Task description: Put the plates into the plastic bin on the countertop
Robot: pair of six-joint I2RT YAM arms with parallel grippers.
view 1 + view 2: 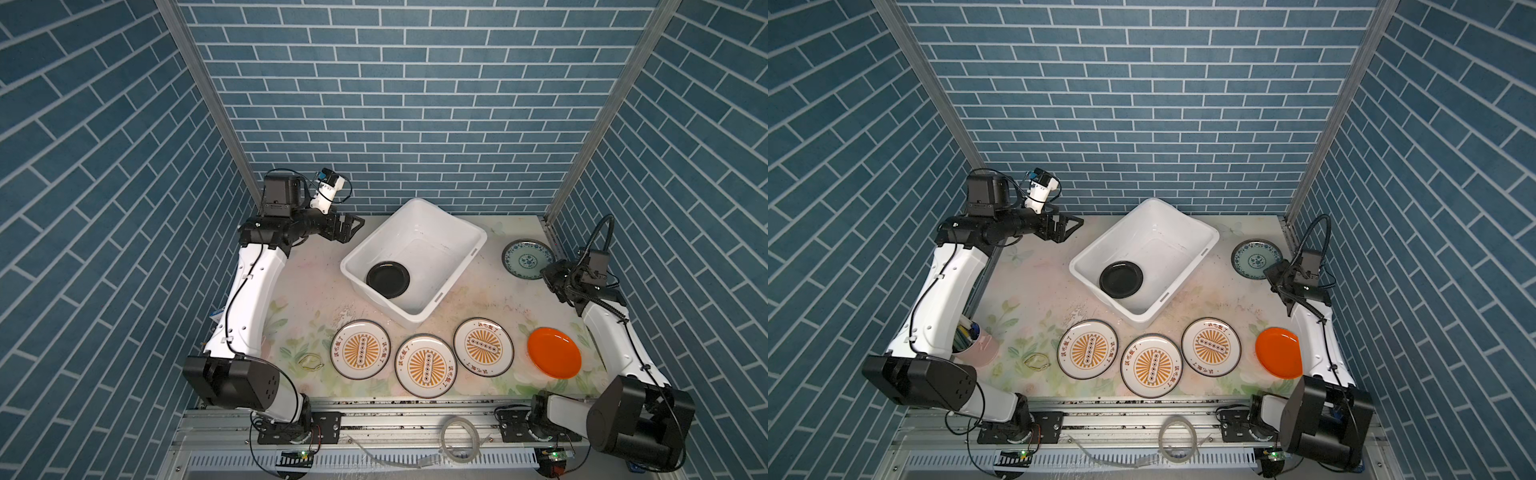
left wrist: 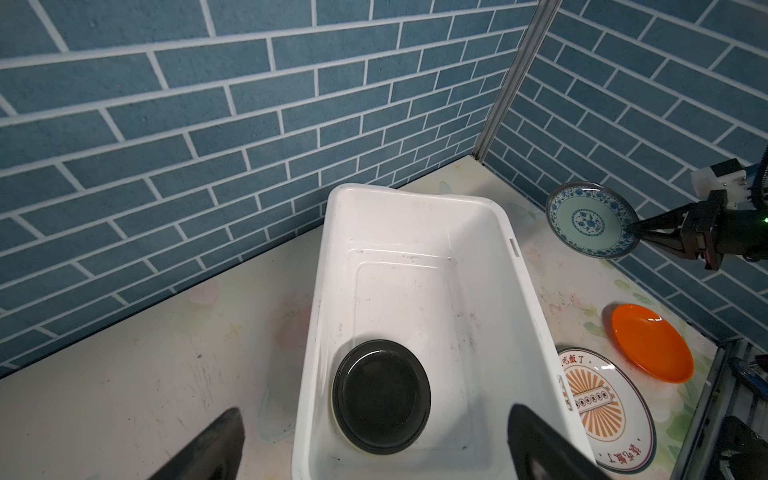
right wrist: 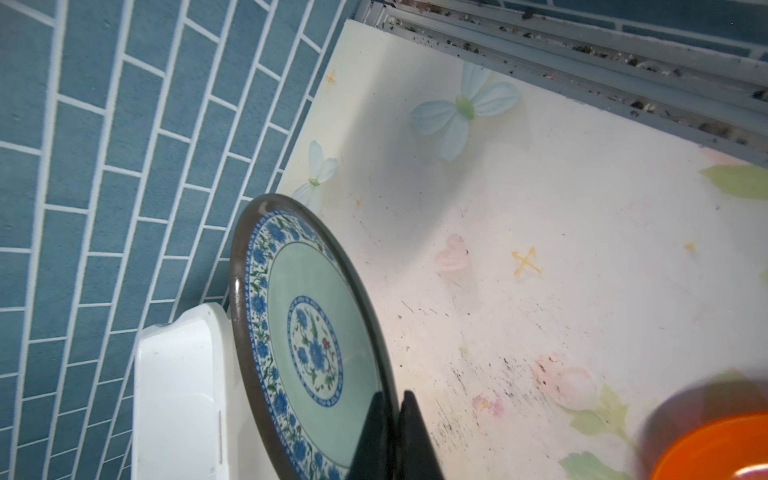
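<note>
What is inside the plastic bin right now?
One black plate lies flat on the floor of the plastic bin, toward one end; the rest of the floor is bare in both top views. Whether anything lies beneath that plate cannot be seen.

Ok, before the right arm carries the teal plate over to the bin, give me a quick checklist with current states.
1. Right gripper shut on teal plate rim: ok.
2. Plate lifted off the countertop: ok, seen raised from the left wrist.
3. Grip security: cannot tell, only the edge is pinched.
4. Plastic bin has free floor beside black plate: ok.
5. Left gripper open, clear of the bin: ok.
6. Orange plate outside the path: ok.
</note>
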